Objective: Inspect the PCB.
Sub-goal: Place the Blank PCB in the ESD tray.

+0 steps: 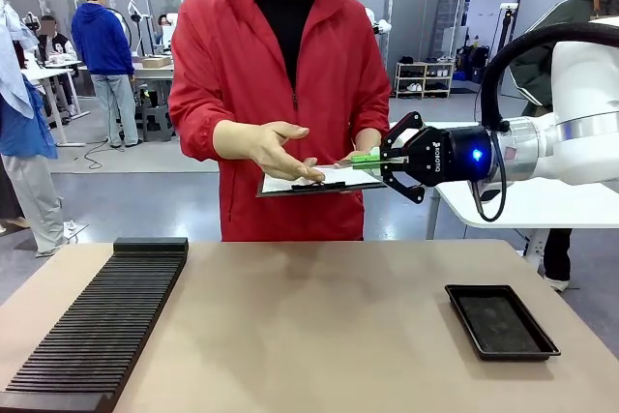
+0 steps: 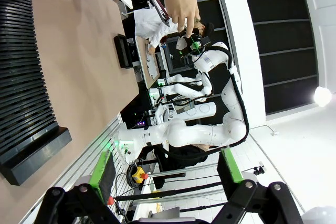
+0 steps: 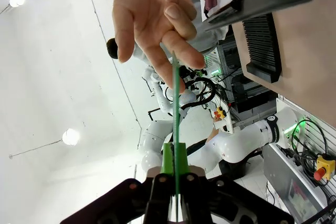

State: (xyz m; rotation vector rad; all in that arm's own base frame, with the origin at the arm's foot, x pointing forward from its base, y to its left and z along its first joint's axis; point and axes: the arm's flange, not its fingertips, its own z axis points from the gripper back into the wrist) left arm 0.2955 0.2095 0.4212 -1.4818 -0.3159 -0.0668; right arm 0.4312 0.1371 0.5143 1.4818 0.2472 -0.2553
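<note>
R gripper (image 1: 372, 160) clamped on PCB (image 1: 345, 162), board held flat over clipboard (image 1: 319, 181), at 3 o'clock of person's open hand (image 1: 274, 147), just beside fingertips. L gripper (image 2: 165, 174) jaws wide, nothing btwn. Black tray (image 1: 455, 290) at table's 4 o'clock, slotted rack (image 1: 97, 326) at 8.

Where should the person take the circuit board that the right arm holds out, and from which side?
Probably at its free end, from the person's side, pinching the two flat faces. The circuit board is thin, and its other end is clamped in the right end effector, so only the end near the hand is free.
</note>
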